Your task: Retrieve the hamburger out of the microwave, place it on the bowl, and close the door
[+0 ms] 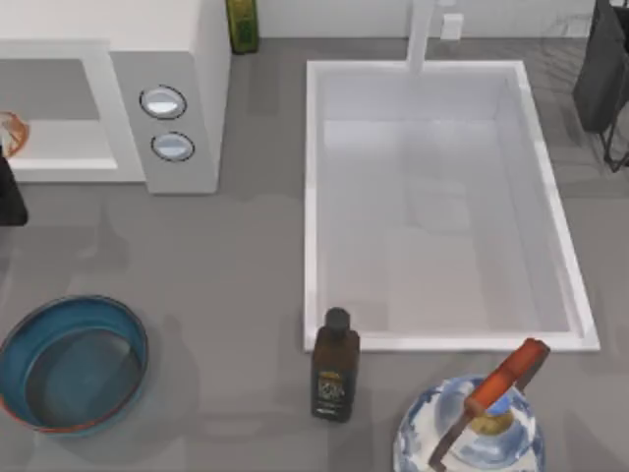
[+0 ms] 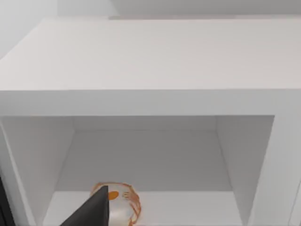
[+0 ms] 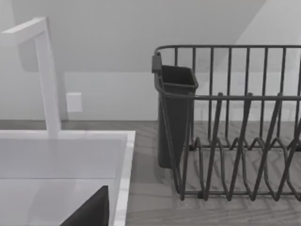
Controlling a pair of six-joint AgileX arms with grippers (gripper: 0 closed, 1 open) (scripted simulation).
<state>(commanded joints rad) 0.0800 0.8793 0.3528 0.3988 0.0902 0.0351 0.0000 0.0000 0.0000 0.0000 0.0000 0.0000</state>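
The hamburger [image 2: 117, 205] sits on the floor of the open microwave [image 2: 150, 70], near the front lip of the cavity and toward its left wall. In the left wrist view it lies just ahead of the left gripper, partly hidden behind the one dark finger [image 2: 91, 212] that reaches into the picture. From above, the same gripper [image 1: 8, 192] shows as a dark shape at the table's left edge, with the hamburger [image 1: 12, 133] just beyond it at the mouth of the microwave [image 1: 187, 98]. How far the jaws stand apart I cannot tell, and nothing appears to be held between them.

The hamburger looks small and light, a rounded lump with a smooth, glossy skin. I judge it could slip or roll under a careless squeeze, so the hold should be taken low across its widest part, one finger on each side, rather than on the domed top.

The right gripper is parked far from the work, over the back right of the table; one dark finger [image 3: 89, 212] shows there, with the sink [image 3: 61, 155] and the dish rack [image 3: 235, 127] ahead of it, and I cannot tell its opening either.

By count: one hamburger, one microwave with two knobs [image 1: 163, 102], one bowl [image 1: 74, 362] near the left front, one bottle [image 1: 335, 366] and one blue-and-white teapot with a red-brown handle [image 1: 472, 428] in front of the sink [image 1: 442, 197], and a second bottle [image 1: 242, 25] to the right of the microwave, by its back corner.
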